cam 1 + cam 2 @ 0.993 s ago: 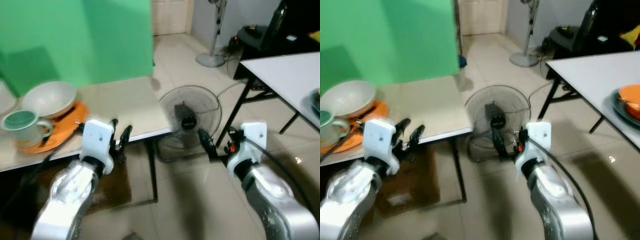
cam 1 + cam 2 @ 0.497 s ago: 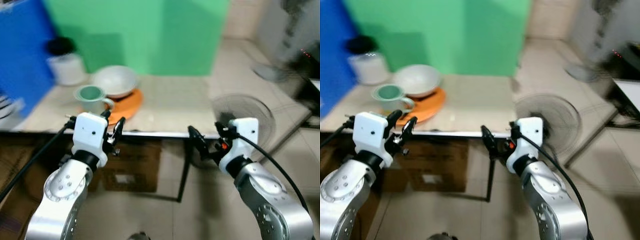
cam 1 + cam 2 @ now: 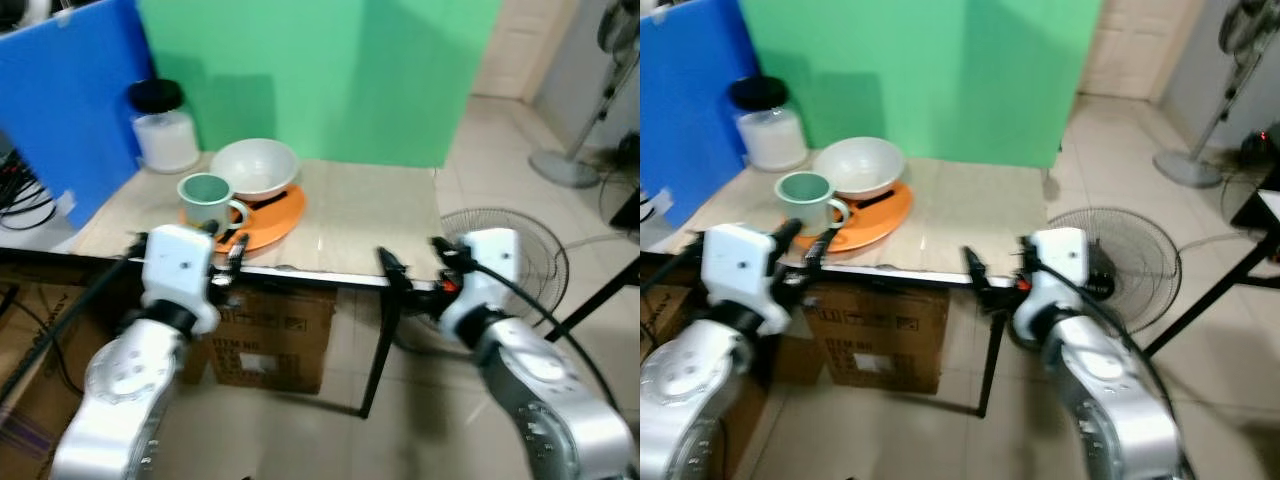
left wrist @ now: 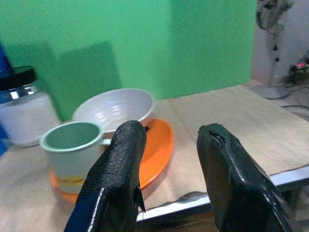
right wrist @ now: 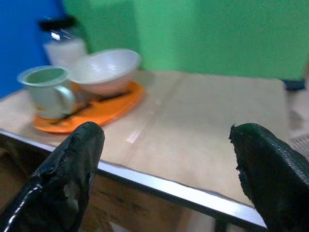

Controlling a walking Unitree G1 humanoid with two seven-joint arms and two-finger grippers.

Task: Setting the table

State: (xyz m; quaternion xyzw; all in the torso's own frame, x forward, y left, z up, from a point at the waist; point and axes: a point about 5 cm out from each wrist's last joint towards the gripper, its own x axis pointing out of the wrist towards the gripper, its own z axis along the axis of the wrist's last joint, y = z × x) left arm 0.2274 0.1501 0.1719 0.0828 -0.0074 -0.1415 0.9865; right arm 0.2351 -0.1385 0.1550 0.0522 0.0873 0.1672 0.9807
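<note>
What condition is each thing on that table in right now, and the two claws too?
Pale green mug: upright, on the plate.
White bowl: upright, on the plate.
Orange plate: flat on the table.
Black-lidded jar: upright, lid on.
Left gripper: open, holding nothing.
Right gripper: open, holding nothing.

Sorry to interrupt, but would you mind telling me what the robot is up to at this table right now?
The robot stands facing a small table with both grippers raised near its front edge, holding nothing. The left gripper and the right gripper are both open and short of the dishes. On the table, an orange plate carries a white bowl and a green mug, with a lidded jar behind them. Nothing has been picked up yet.
</note>
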